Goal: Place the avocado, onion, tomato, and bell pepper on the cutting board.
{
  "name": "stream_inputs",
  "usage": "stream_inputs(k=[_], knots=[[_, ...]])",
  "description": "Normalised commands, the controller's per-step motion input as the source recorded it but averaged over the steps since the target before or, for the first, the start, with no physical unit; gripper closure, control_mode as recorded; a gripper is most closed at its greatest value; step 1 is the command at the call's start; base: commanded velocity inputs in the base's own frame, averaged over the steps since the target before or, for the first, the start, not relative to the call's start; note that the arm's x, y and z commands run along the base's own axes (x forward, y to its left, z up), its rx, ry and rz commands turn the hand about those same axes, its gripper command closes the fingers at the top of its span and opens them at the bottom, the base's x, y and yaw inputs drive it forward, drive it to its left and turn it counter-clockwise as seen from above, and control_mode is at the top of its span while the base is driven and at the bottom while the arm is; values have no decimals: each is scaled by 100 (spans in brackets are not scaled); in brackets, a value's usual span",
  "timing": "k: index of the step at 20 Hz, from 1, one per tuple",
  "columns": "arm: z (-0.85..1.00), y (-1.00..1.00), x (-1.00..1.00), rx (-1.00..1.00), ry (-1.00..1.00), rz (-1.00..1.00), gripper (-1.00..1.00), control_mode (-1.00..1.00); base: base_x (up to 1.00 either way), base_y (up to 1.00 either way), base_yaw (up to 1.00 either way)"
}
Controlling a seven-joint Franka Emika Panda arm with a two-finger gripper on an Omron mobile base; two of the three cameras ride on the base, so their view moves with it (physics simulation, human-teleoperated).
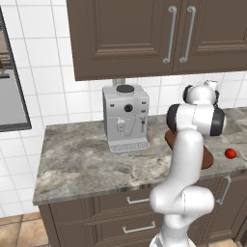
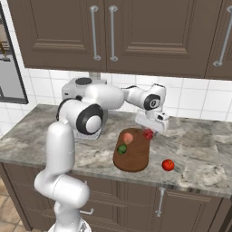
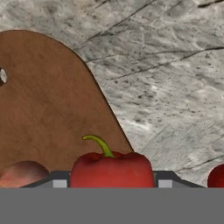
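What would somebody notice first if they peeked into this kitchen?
Probably the big white robot arm bending over the stone counter, with its end effector closed around a red bell pepper at the far end of the dark wooden cutting board. An onion and a green avocado already sit on the board, while a tomato waits on the counter to its right. A grey coffee machine stands against the tiled wall.

Evenly lit, flat and shadow-poor throughout.
Soft ambient brightness over the marble tabletop point(image 2: 195, 140), with no glare and only faint shading under the cutting board point(image 2: 136, 158); slightly coarse, pixelated edges; a pale sheen on the arm's white shells; close-up bell pepper point(image 3: 111, 168) rendered mildly soft.
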Motion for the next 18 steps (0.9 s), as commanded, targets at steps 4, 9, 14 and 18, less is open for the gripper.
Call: stream_inputs(k=[4,9,14,18], knots=[[-26,0,-34,2,0,1,100,-100,0,0,0],[-6,11,-10,0,-4,0,100,-100,0,0,0],[0,16,8,0,-5,0,100,-100,0,0,0],[0,12,2,0,-4,0,100,-100,0,0,0]])
